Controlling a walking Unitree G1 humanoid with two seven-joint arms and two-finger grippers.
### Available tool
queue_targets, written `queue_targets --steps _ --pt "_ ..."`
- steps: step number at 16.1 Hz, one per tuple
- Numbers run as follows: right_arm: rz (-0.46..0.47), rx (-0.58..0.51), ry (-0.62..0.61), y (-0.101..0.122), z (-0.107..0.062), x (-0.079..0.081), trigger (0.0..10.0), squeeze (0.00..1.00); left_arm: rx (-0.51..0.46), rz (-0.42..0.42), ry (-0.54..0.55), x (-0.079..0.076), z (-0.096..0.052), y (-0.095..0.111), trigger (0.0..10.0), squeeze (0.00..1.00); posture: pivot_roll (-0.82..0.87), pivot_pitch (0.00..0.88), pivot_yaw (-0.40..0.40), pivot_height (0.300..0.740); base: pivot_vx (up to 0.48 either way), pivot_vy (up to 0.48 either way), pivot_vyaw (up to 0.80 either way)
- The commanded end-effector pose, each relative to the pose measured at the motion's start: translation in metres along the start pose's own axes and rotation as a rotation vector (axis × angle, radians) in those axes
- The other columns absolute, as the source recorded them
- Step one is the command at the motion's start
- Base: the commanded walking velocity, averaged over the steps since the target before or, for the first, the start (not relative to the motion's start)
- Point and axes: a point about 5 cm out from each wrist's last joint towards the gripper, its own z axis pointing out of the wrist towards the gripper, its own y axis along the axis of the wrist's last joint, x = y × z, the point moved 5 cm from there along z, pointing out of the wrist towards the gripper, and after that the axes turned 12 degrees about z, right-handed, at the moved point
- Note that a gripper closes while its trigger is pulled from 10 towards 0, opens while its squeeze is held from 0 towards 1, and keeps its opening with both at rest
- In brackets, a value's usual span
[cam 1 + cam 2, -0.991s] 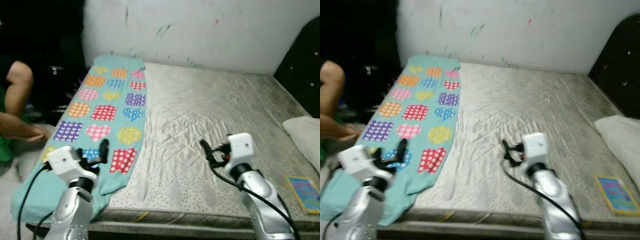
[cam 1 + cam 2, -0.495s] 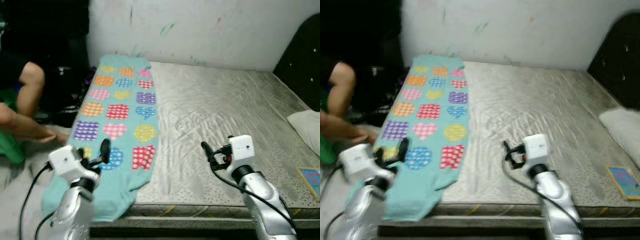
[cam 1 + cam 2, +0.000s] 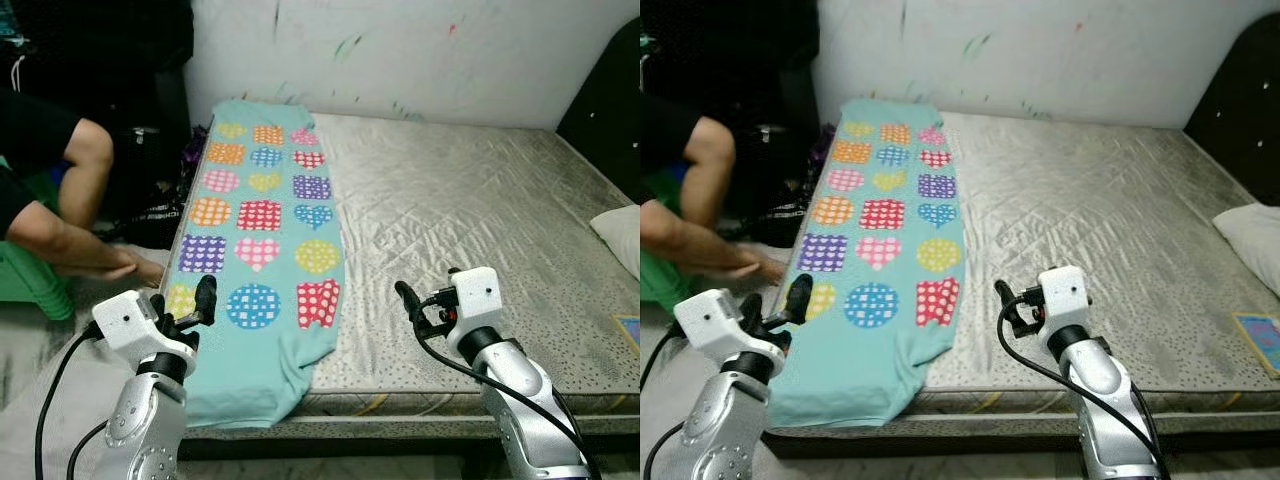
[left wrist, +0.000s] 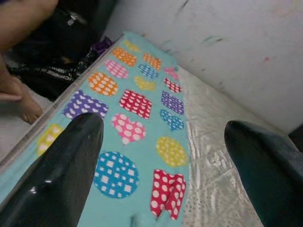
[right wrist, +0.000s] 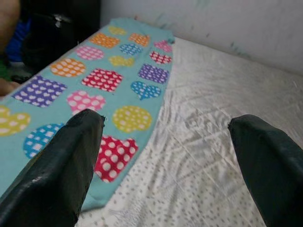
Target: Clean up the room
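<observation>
A long turquoise cloth printed with dotted coloured hearts, squares and circles lies along the left edge of the grey quilted mattress, its near end draping over the bed's corner. The left gripper hovers over that hanging end, fingers spread wide. The right gripper hangs above bare mattress, also wide open. A seated person's arm reaches down beside the bed. A white pillow rests at the far right edge.

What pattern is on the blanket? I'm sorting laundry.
Blanket: teal with dotted multicoloured hearts, circles and squares; clearest in left eye view.
</observation>
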Motion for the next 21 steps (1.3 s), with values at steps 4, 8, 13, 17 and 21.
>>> queue_targets --steps 4,8,13,17,21 --pt "-0.008 -0.008 -0.004 0.0036 -0.0018 -0.0039 10.0 0.0 -0.027 -0.02 -0.047 -0.0119 -0.0002 0.0046 10.0 0.0 -0.05 0.023 -0.078 0.74 0.0 0.0 0.0" --pt "-0.01 -0.005 -0.006 0.0034 -0.0019 -0.0045 10.0 0.0 -0.036 -0.026 -0.061 -0.0137 -0.0007 0.0065 10.0 0.0 -0.05 0.026 -0.077 0.74 0.252 0.0 0.0" --pt "-0.013 -0.003 -0.004 0.0028 -0.0022 -0.0045 10.0 0.0 -0.039 -0.027 -0.063 -0.0137 -0.0007 0.0069 10.0 0.0 -0.05 0.027 -0.077 0.74 0.392 0.0 0.0" --pt "-0.018 -0.002 -0.002 0.0028 -0.0019 -0.0053 10.0 0.0 -0.034 -0.027 -0.063 -0.0143 -0.0009 0.0058 10.0 0.0 -0.05 0.024 -0.081 0.74 0.396 0.0 0.0" --pt "-0.021 -0.001 0.002 0.0029 -0.0011 -0.0052 10.0 0.0 -0.019 -0.022 -0.049 -0.0126 -0.0005 0.0029 10.0 0.0 -0.05 0.022 -0.084 0.74 0.233 0.0 0.0"
